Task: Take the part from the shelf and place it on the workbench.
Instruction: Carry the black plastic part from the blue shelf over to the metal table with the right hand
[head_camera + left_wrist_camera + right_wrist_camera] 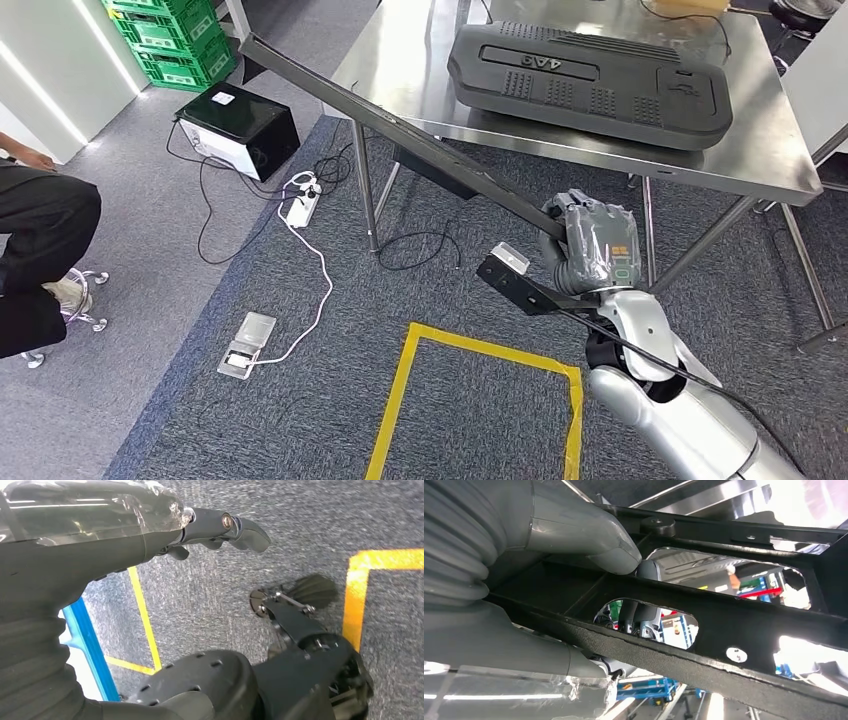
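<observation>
My right hand point(590, 245) grips a long black frame part point(400, 125) near its lower end. The part slants up and to the left, and its far end reaches past the near left corner of the steel workbench point(400, 60). In the right wrist view the thumb point(589, 535) lies on the part point(724, 615), which has oval cut-outs, and darker fingers curl behind it. A wide black moulded panel point(590, 80) lies flat on the workbench. My left hand point(220, 530) hangs over the carpet with its fingers stretched out and holds nothing.
A yellow tape square point(480, 400) marks the carpet in front of the bench legs point(365, 190). A black box point(240, 125), a power strip point(300, 205), cables and a floor socket point(245, 345) lie to the left. A person point(40, 250) sits at the far left. Green crates point(165, 35) stand behind.
</observation>
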You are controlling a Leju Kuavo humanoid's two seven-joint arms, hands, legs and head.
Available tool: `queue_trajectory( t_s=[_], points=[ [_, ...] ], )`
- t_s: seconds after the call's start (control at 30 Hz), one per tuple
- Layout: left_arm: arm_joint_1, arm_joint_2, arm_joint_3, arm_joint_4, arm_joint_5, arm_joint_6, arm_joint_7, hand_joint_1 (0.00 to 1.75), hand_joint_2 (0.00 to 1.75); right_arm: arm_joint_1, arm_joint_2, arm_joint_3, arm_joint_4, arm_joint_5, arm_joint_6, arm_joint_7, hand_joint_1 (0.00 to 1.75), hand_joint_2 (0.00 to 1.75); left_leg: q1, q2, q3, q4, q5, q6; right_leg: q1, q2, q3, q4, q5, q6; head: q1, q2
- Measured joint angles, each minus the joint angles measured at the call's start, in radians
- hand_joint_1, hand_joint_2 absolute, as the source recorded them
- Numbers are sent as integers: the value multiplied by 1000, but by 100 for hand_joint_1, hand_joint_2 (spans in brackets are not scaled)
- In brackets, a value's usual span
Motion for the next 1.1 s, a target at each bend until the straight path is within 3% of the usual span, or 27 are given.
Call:
queue_trajectory(
  t_s=[0.07, 0.17, 0.23, 0.33, 0.4, 0.43, 0.47, 0.53, 0.57, 0.6, 0.67, 0.7, 0.77, 0.8, 0.87, 0.9, 0.93, 0.97, 1.03, 1.1],
  points=[
    [-1, 0, 0, 0, -1, 0, 0, 0, 175, 0, -1, -3, 0, 0, 0, 0, 175, 175, -3, 13, 4, 4, -7, -10, 6, -18, 49, -101, 33, -6, 8, 0],
    [-2, 0, 0, 0, -2, 0, 0, 0, 175, 0, -1, -7, 0, 1, 0, 2, 175, 175, -5, 29, 11, 5, -14, -28, 12, -1, 55, -118, 32, -23, 5, 0],
    [-4, 0, 0, 0, -5, 0, 0, 0, 175, -1, -1, -8, 0, 1, -1, 3, 175, 175, -1, 15, 6, 34, -36, -39, 9, 13, 59, -123, 34, -34, -3, 0],
    [-5, 0, 0, 0, -8, -2, 0, 0, 175, -2, -1, -9, 0, 2, -1, 3, 175, 175, 1, -26, -73, 208, -125, -44, 10, 30, 62, -125, 34, -48, -21, 0],
    [-3, 0, 0, 0, -9, -4, 0, 0, 175, -1, -1, -9, 0, 2, -1, 3, 175, 175, 1, -33, -123, 299, -146, -43, 12, 48, 63, -124, 32, -51, -28, 0],
    [-2, 0, 0, 0, -9, -4, 1, 0, 175, 0, -1, -9, 0, 1, -2, 4, 175, 175, 1, -35, -126, 294, -128, -41, 13, 58, 64, -122, 32, -51, -31, 0],
    [-2, 0, 0, 0, -9, -4, 1, 0, 175, 0, -1, -9, 0, 1, -2, 4, 175, 175, 1, -39, -110, 251, -93, -38, 13, 68, 66, -121, 31, -50, -35, 0],
    [-3, 0, 0, 0, -9, -4, 2, 0, 175, -1, -1, -9, 0, 1, -4, 4, 175, 175, 2, -69, -56, 114, -21, -30, 13, 87, 66, -116, 28, -46, -43, 0],
    [-3, 1, 0, 0, -9, -3, 2, 0, 175, 0, -1, -9, 0, 1, -6, 4, 175, 175, 3, -83, -36, 61, -2, -27, 13, 95, 64, -114, 26, -43, -45, 0],
    [-3, 1, 0, 0, -8, -3, 2, 0, 175, 0, -1, -9, 0, 1, -8, 4, 175, 175, 2, -94, -26, 31, 3, -24, 13, 103, 62, -113, 26, -38, -45, 0],
    [-4, 0, 0, 0, -8, -1, 3, 0, 175, 0, -1, -9, 0, 1, -10, 3, 175, 175, 0, -84, -21, 17, 1, -18, 9, 117, 59, -116, 27, -27, -43, 0],
    [-5, 0, 0, 0, -8, -1, 3, 0, 175, 1, -2, -9, 0, 1, -12, 2, 175, 175, 1, -76, -17, 11, 3, -13, 8, 112, 58, -113, 25, -21, -43, 0],
    [-6, 0, 0, 0, -8, 0, 3, 0, 175, -1, -2, -10, 1, 1, -14, 0, 175, 175, 4, -59, -10, -1, 8, -1, 9, 78, 38, -67, -4, -12, -36, 0],
    [-6, 0, 0, 0, -8, 0, 3, 0, 175, -1, -3, -10, 1, 0, -16, 0, 175, 175, 4, -52, -8, -4, 9, 2, 9, 55, 13, -15, -31, -8, -30, 0],
    [-5, 0, 0, 0, -8, 1, 3, 0, 175, -1, -3, -10, 3, 0, -19, -1, 175, 175, 3, -36, -8, -4, 6, 6, 6, 33, -53, 112, -82, -1, -18, 0],
    [-4, 0, 0, 0, -8, 2, 3, 0, 175, 1, -3, -10, 4, 0, -19, -2, 175, 175, 2, -28, -7, -3, 4, 6, 3, 29, -76, 152, -89, 1, -15, 0],
    [-4, 0, 0, 0, -9, 2, 3, 0, 175, 2, -3, -10, 6, 0, -20, -2, 175, 175, 3, -19, -5, -2, 1, 5, 1, 25, -80, 154, -77, 4, -11, 0],
    [-5, 0, 0, 0, -9, 2, 4, 0, 175, 3, -3, -10, 7, 0, -20, -2, 175, 175, 4, -12, -2, 0, -3, 2, -1, 20, -63, 115, -47, 6, -7, 0],
    [-6, -1, 0, 0, -10, 2, 4, 0, 175, 3, -3, -11, 8, 0, -21, -2, 175, 175, 3, 3, 7, 3, -13, -7, 2, -9, 4, -23, 19, 5, 4, 0],
    [-7, -1, 0, 0, -11, 2, 5, 0, 175, 2, -3, -11, 9, -2, -24, -3, 175, 175, -2, 15, 13, 7, -23, -18, 7, -27, 42, -105, 41, -4, 10, 0]
  ],
)
